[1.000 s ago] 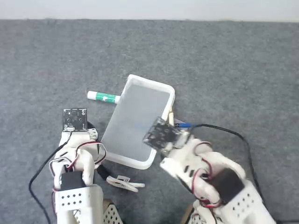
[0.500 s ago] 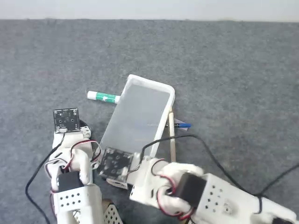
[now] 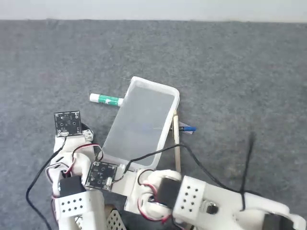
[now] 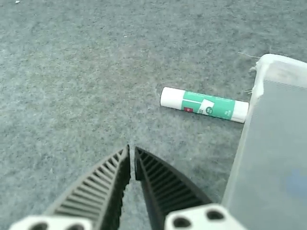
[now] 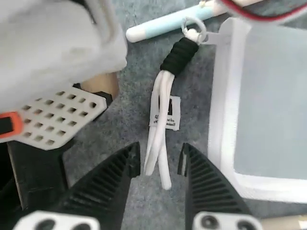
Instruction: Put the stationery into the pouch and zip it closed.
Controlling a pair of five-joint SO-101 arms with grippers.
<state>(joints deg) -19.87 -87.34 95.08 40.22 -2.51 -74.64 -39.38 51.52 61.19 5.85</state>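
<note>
Two robot arms are seen from above at the near edge of a table covered in grey felt (image 3: 240,67). A flat white pouch (image 3: 143,125) with a see-through face is laid slantwise at the middle of the table. Its near end is covered by the right arm, which is stretched across in front of it. Whether the zip is open or shut cannot be made out.

A green and white glue stick (image 3: 106,99) is laid at the pouch's far left corner, one end at the pouch's edge. Whether it touches the edge or stops just short cannot be told. On the pouch's other side a wooden pencil (image 3: 176,143) is laid along the edge. A small blue-tipped item (image 3: 187,128) juts out beside the pencil, and what it is cannot be made out.

The left gripper (image 4: 132,154) is held over bare felt short of the glue stick. Its ridged fingers are pressed almost together, with nothing between them.

The right gripper (image 5: 160,160) is spread, one finger on each side of a looped white cord (image 5: 159,129). The cord is bound in black at one end and hung from a small metal ring (image 5: 194,26) at the pouch's corner. Contact between fingers and cord cannot be judged. A small printed tag (image 5: 165,111) is fixed to the cord. A pale blue pen (image 5: 165,22) is laid past the ring, one end covered by a blurred arm part.
</note>
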